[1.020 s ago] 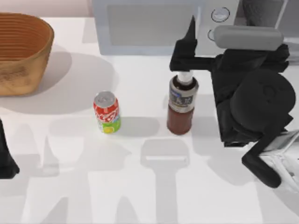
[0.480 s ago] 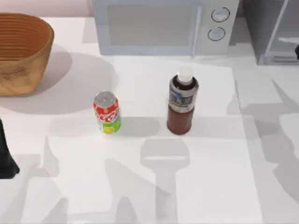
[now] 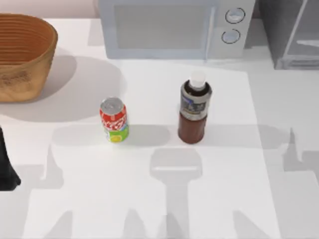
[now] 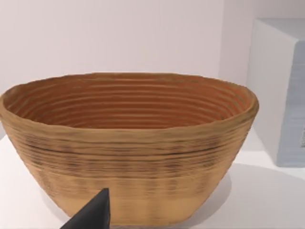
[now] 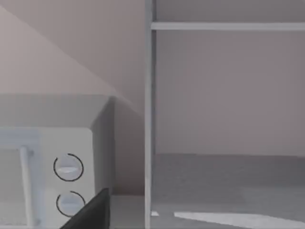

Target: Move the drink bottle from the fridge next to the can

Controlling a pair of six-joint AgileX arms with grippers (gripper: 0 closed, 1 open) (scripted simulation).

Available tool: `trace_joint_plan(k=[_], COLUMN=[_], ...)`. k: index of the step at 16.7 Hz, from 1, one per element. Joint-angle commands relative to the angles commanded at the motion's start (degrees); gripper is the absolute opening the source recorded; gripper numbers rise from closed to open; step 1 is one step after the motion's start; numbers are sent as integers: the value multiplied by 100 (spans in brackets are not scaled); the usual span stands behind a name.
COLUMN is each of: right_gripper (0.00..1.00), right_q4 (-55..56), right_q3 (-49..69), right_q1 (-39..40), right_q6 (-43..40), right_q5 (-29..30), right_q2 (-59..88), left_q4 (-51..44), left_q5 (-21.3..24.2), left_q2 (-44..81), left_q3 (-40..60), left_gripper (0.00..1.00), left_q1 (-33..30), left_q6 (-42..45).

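The drink bottle (image 3: 195, 109) stands upright on the counter (image 3: 149, 199), near the can (image 3: 114, 119) at its left, apart from it. The fridge (image 3: 291, 35) is at the back right corner. The left hand (image 3: 6, 167) rests at the left edge; I cannot tell if it is open.

1. Woven basket (image 4: 128, 148), brown and ribbed, across the centre of the frame, its open mouth showing.
2. White table (image 4: 257, 200) beneath the basket.
3. Pale boxy appliance (image 4: 281, 90) at the right edge.
4. Dark gripper finger (image 4: 95, 214) at the bottom edge, before the basket.
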Motion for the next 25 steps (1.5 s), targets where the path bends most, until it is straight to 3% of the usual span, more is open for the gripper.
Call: trace_joint_plan(k=[5, 15, 19, 25], right_gripper=[100, 100, 100, 100], right_q4=[-1155, -1612, -2934, -5938], right_q3=[-761, -577, 68, 1315], right_q1=[-559, -608, -619, -604], right_q6=[58, 54, 39, 23], right_q5=[-441, -447, -443, -474], right_q2=[-1266, -1626, -2410, -3947], left_q4=[0, 0, 0, 0], left_q5=[0, 0, 0, 0], left_q2=[0, 0, 0, 0], left_q3=[0, 0, 0, 0], left_gripper=[100, 100, 100, 100], left_q1=[0, 0, 0, 0], left_q6=[0, 0, 0, 0])
